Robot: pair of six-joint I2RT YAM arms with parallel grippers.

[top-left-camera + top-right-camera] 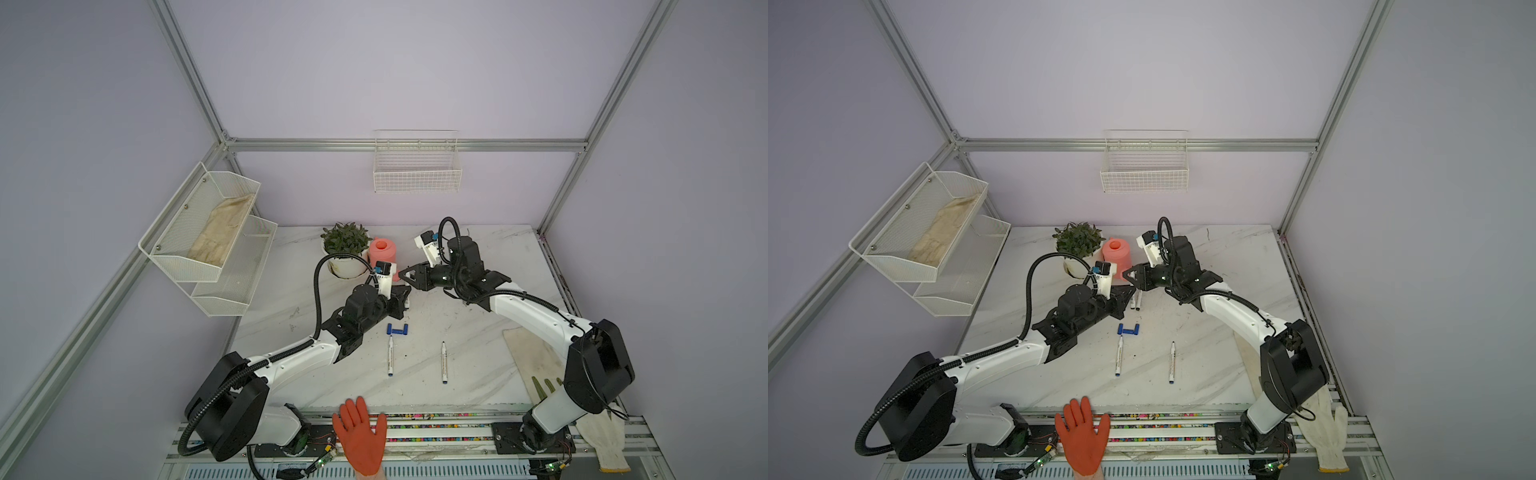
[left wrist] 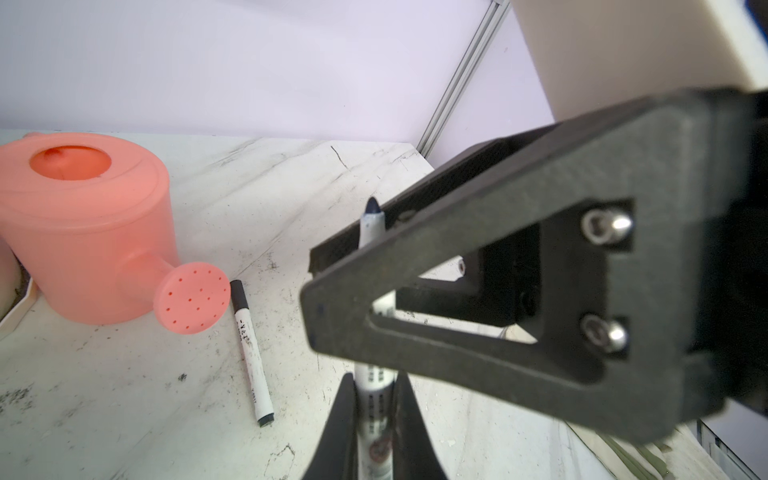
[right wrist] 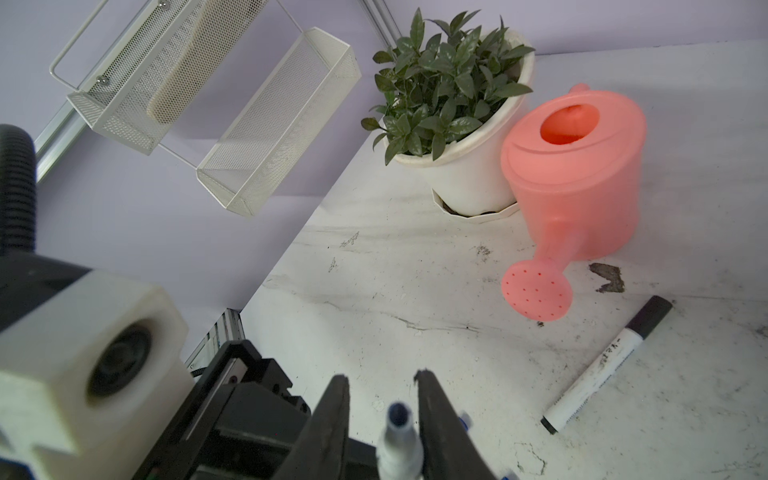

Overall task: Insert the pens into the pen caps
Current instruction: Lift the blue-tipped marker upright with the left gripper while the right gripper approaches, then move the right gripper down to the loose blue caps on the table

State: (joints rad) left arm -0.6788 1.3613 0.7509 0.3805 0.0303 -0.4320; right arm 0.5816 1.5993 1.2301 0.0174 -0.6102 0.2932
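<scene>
1/4 done (black pen (image 2: pixel 251 353) capped, 12 o'clock of loose blue caps (image 1: pixel 398 330)). Left: three pens. The left gripper (image 2: pixel 374 386) clamps bare pen (image 3: pixel 400 446); right gripper (image 3: pixel 381 376) narrow around it, not gripping.

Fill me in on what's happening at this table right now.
The left gripper is shut on an uncapped blue-tipped pen, holding it by the barrel. The right gripper has its open jaws on either side of that pen's tip end, not yet clamped. A black-capped pen lies beside the pink watering can. Two more uncapped pens and some blue caps lie on the table nearer the front.
</scene>
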